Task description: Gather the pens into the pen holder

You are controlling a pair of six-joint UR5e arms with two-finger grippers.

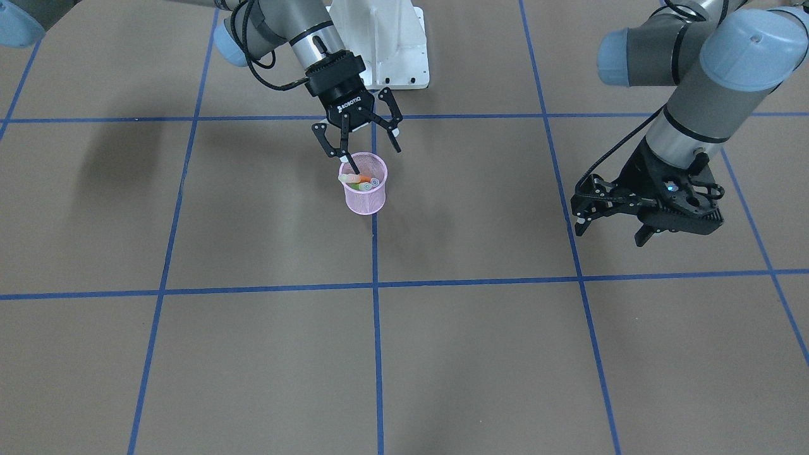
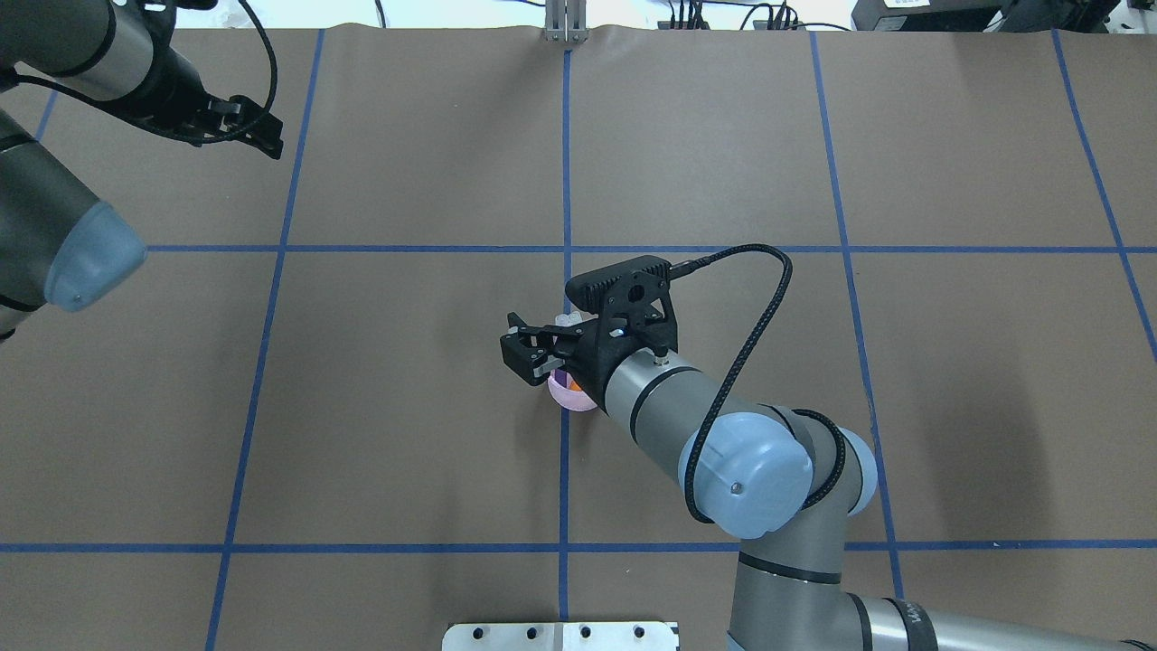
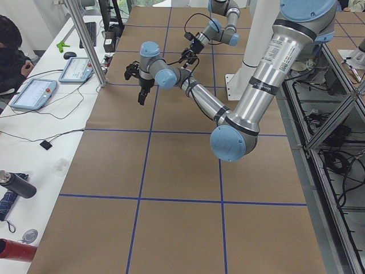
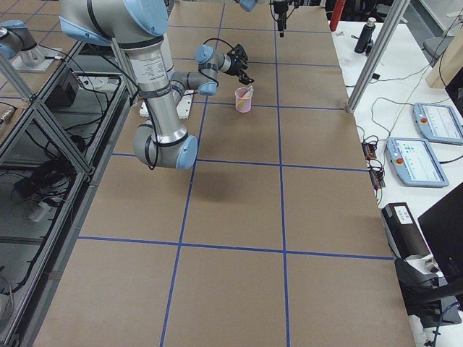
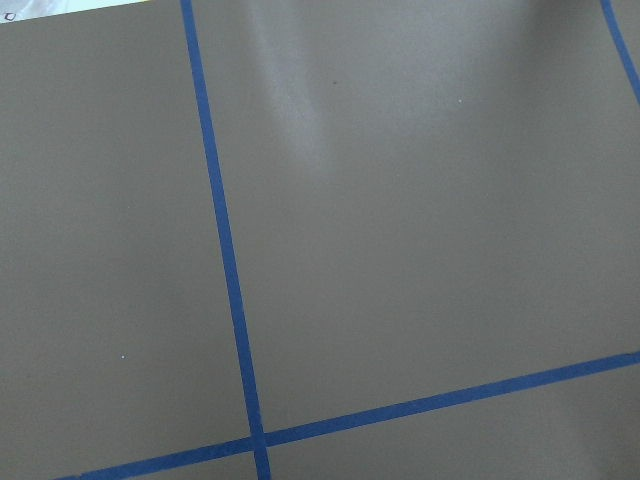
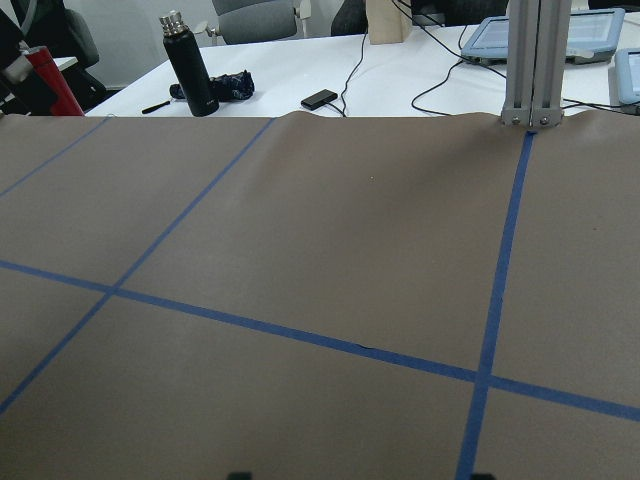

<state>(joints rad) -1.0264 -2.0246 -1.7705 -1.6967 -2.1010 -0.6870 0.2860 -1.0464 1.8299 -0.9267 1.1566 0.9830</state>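
Observation:
The pink mesh pen holder (image 1: 365, 197) stands upright near the table's middle, on a blue line. Pens lean inside it: an orange pen (image 1: 363, 179), a green pen (image 1: 365, 187) and pale cap ends show. In the overhead view the holder (image 2: 568, 398) is mostly hidden under the right wrist, with a bit of orange pen (image 2: 559, 375) showing. My right gripper (image 1: 378, 161) is open well above the holder's rim. My left gripper (image 1: 610, 235) is open and empty, hovering far off to the side.
The white robot base plate (image 1: 404, 63) sits behind the holder. Blue tape lines (image 1: 375, 284) grid the brown table. Beyond the far edge are a black bottle (image 6: 188, 62), an aluminium post (image 6: 535, 60) and tablets (image 4: 434, 119) on a side desk.

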